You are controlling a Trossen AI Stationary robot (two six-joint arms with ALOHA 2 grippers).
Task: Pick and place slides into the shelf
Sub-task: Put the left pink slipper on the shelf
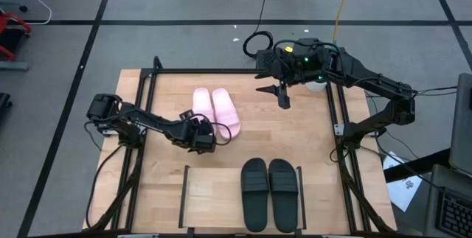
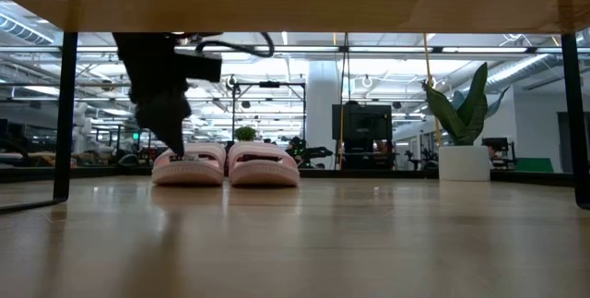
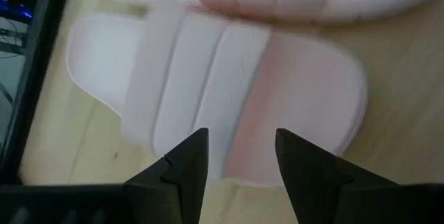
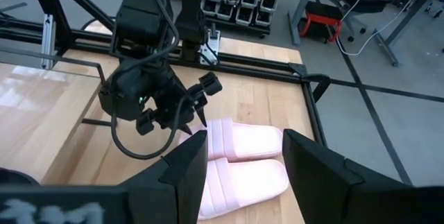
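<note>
1. High view: I had the left gripper (image 1: 209,136) at the near end of the pink slides (image 1: 216,110), which lay side by side mid-table, touching each other.
2. Black slides (image 1: 268,192) already sat together on the right half of the shelf (image 1: 206,190), at the table's near edge. The shelf's left half was bare board.
3. Left wrist view showed my left fingers (image 3: 187,165) apart, over the strap of one pink slide (image 3: 229,106), nothing between them yet. I judged this the approach step for the third slide, grasp not yet made.
4. Right gripper (image 1: 283,95) hung over the far right of the table, jaws apart and empty, well clear of the pink pair.
5. Next move, in my judgement: lower the fingers over the strap or a side edge, close, lift, then carry toward the shelf's free left half.
6. Room: open wood between the pink pair and the shelf. The shelf's left black rail (image 1: 186,186) and the neighbouring pink slide were the edges to watch, as the pair touching left little side clearance.
</note>
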